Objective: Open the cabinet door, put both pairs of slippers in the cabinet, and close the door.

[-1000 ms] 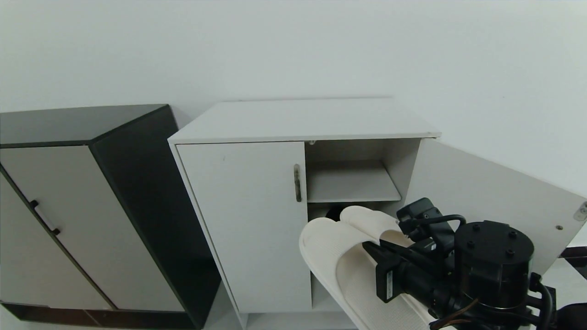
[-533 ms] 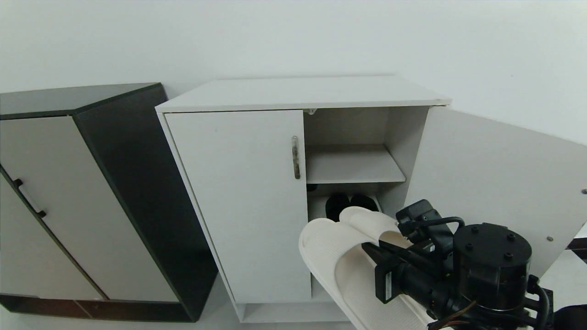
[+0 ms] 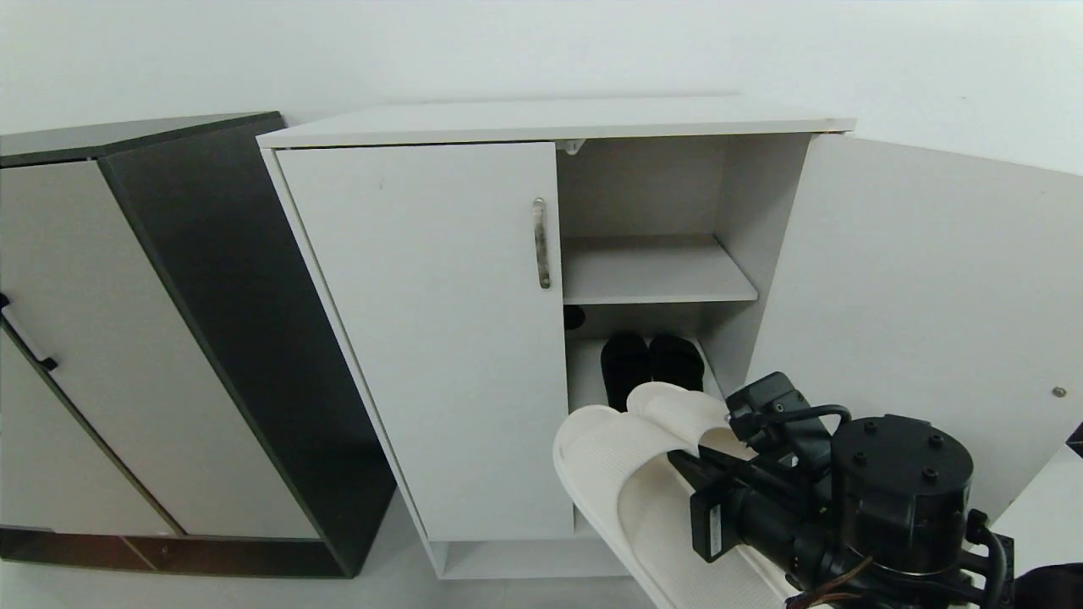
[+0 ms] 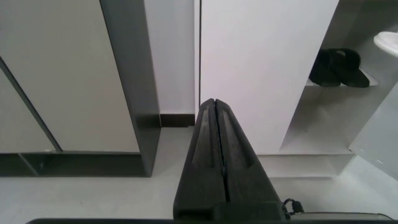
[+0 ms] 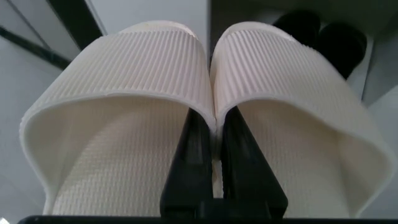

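The white cabinet stands with its right door swung wide and its left door closed. A black pair of slippers lies on the lower shelf inside, also seen as black slippers and black slippers. My right gripper is shut on a white ribbed pair of slippers, held just in front of the open compartment. The right gripper pinches the two inner walls of the white slippers together. My left gripper is shut and holds nothing, low in front of the closed left door.
A dark cabinet with a pale door stands close on the left of the white one. The upper shelf inside is bare. A metal handle runs down the closed left door. Bare floor lies before both cabinets.
The head camera has moved, so the cabinet sits higher in the picture and the black slippers on the lower shelf have come into sight. The right gripper keeps the white slippers.
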### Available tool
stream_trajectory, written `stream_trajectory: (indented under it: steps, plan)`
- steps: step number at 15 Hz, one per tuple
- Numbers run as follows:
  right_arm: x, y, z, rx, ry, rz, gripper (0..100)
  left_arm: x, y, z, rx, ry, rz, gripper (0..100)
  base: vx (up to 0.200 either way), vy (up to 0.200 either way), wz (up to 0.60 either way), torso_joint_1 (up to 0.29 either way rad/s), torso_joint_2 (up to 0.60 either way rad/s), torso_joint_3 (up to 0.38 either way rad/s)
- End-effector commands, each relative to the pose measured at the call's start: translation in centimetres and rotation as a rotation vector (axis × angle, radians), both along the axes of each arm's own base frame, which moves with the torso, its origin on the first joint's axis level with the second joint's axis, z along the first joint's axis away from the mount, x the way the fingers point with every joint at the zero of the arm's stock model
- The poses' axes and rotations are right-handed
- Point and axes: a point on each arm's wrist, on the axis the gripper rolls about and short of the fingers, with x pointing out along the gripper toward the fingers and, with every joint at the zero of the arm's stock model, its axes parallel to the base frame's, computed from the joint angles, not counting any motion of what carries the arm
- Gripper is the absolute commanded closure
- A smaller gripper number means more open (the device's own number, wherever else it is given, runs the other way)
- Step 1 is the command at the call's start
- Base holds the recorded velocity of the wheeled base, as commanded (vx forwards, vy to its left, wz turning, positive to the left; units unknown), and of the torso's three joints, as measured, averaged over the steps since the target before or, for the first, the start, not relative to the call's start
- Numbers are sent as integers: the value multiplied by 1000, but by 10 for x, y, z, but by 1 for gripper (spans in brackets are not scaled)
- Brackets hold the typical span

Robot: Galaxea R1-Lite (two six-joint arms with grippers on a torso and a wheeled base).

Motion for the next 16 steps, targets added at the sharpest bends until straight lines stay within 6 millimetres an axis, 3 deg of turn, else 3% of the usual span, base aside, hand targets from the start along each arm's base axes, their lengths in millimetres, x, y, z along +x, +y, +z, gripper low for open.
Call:
stream_trajectory:
  steps: [1, 3, 4, 5, 10, 12, 16]
  plan:
    - [0, -1, -2, -22, -13, 3, 100, 0, 0, 0, -1, 1, 1, 100, 0, 0, 0, -22, 76, 36]
    - [5, 4, 0, -41, -49, -47, 100, 0, 0, 0, -1, 1, 1, 100, 0, 0, 0, 0, 0, 0]
    - [15, 11, 8, -46, -67, -151, 100, 0, 0, 0, -1, 1, 1, 100, 0, 0, 0, 0, 0, 0]
    - [25, 15, 17, -60, -57, -254, 100, 0, 0, 0, -1, 1, 1, 100, 0, 0, 0, 0, 0, 0]
    - [31, 26, 73, 49, 125, -445, 100, 0, 0, 0, -1, 1, 1, 100, 0, 0, 0, 0, 0, 0]
    - [37, 33, 75, 55, 96, -519, 100, 0, 0, 0, 1, 1, 1, 100, 0, 0, 0, 0, 0, 0]
    - [35, 36, 75, 46, 82, -505, 100, 0, 0, 0, 1, 1, 1, 100, 0, 0, 0, 0, 0, 0]
